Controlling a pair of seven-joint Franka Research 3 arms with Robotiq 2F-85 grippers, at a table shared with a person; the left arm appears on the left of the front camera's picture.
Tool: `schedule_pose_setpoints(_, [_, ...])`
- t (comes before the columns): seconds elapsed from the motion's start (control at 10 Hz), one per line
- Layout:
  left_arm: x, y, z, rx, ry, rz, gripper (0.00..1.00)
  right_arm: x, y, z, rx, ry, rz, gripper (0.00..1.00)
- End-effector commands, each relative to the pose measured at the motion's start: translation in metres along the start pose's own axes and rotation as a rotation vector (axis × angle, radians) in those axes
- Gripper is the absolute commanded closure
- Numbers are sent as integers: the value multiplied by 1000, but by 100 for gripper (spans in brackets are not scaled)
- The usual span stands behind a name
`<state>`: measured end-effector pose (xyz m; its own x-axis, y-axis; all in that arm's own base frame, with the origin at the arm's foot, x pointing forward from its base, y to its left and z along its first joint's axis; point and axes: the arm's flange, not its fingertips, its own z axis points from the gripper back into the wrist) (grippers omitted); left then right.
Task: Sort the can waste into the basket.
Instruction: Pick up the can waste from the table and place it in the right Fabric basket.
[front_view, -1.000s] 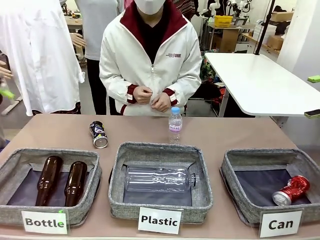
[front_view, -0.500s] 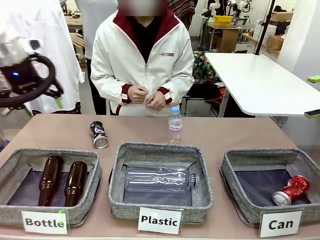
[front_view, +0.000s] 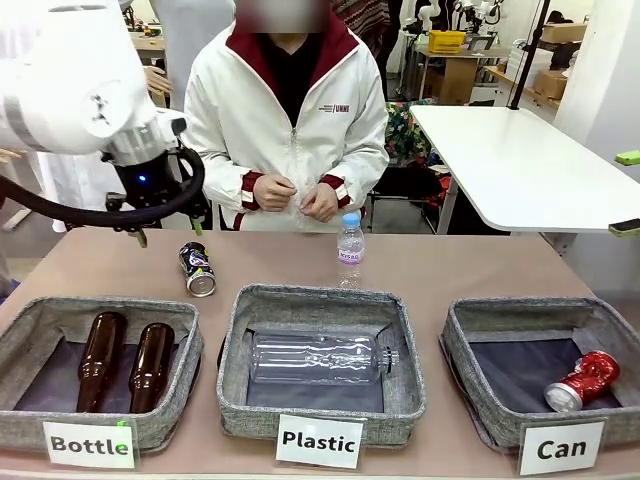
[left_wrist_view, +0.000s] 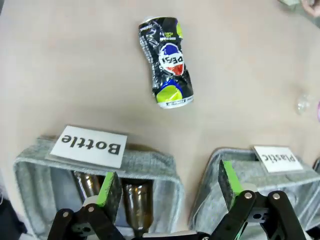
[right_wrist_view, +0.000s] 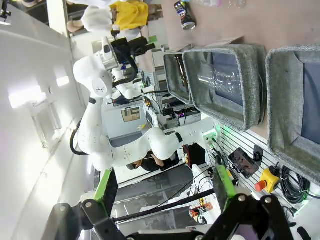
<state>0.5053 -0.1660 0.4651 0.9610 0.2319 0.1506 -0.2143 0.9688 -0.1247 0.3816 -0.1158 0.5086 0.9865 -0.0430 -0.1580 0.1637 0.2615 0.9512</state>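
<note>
This is looking like a robotics lab: a white Franka arm is hanging over a tan table where three grey fabric bins are wearing printed signs. Behind the person, a white work table, a yellow crate and cardboard boxes are standing about, while a red emergency-stop button and cables are sitting by the table's near edge.

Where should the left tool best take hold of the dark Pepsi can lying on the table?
Grip the Pepsi can across its dented middle, coming down from above. It lies on its side on the table with both long sides free, and the open left tool likely spans that narrow waist.
</note>
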Motion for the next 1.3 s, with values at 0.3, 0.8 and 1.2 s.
schedule_pose_setpoints(0.3, [30, -27, -54, 57, -75, 41, 0, -2, 1, 3, -2, 9, 20, 0])
schedule_pose_setpoints(0.8, [60, -27, -104, 75, -39, -60, 0, -2, 1, 3, -2, 9, 20, 0])
schedule_pose_setpoints(1.2, [64, -27, -116, 142, 2, 168, 0, -2, 1, 3, -2, 9, 20, 0])
